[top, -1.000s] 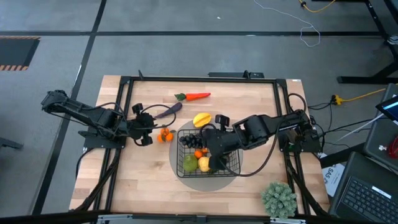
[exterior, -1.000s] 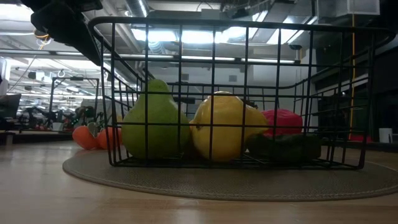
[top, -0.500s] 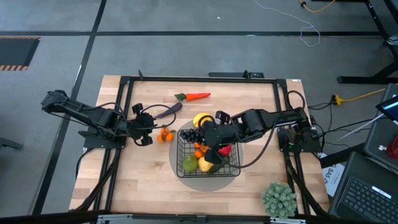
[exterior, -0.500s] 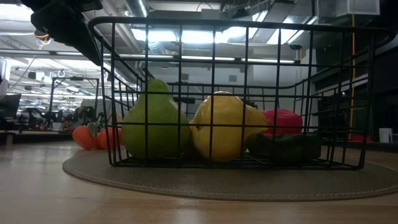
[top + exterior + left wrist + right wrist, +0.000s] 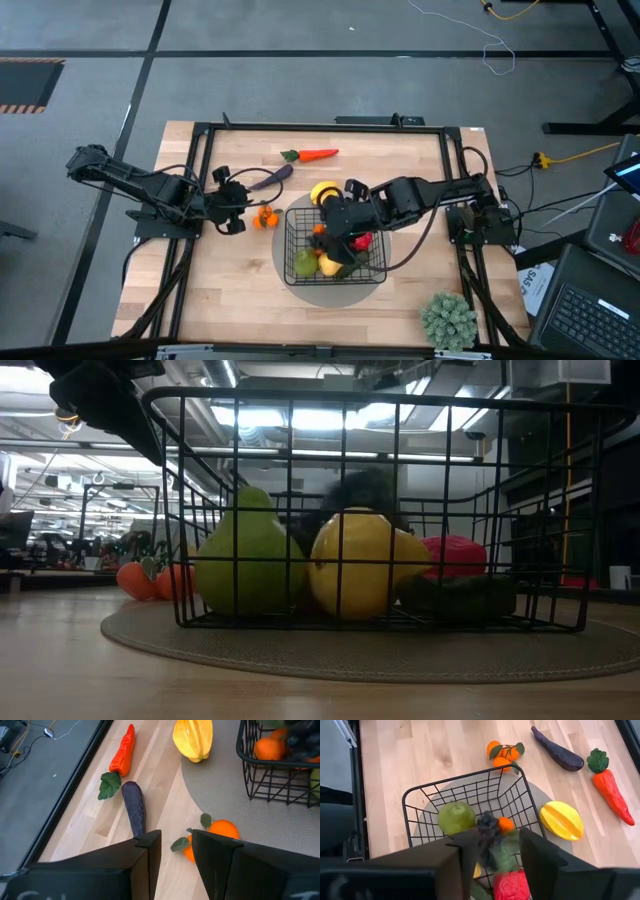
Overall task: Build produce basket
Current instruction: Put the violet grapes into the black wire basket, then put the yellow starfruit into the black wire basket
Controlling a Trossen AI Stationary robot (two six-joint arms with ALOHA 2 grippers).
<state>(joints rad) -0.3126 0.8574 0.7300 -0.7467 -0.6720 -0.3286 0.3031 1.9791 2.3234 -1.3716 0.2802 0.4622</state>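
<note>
The black wire basket [image 5: 290,250] stands on a grey round mat and holds a green pear [image 5: 456,817], a yellow fruit [image 5: 362,565], a red pepper [image 5: 512,885], a tangerine [image 5: 506,824] and a cucumber [image 5: 455,595]. My right gripper [image 5: 495,865] hovers over the basket's far left part, fingers apart, with the blurred dark grapes [image 5: 487,835] between them. My left gripper [image 5: 172,865] is open and empty over the table left of the basket, above the loose tangerines [image 5: 220,830] and the eggplant [image 5: 134,807]. My right gripper has the dark grapes [image 5: 486,827] between its spread fingers, close to one finger. The fingers point down into the basket. The grapes are blurred, and I cannot tell whether a finger touches them.
An orange carrot [image 5: 312,155] and the eggplant [image 5: 272,178] lie on the wood toward the far edge. A yellow star fruit [image 5: 325,192] rests on the mat's far rim. A bushy pale-green plant [image 5: 448,320] stands at the near right corner.
My right gripper has shifted a little and opened wider over the basket, uncovering the red pepper. In the low view a dark blurred shape now shows inside the basket above the yellow fruit.
</note>
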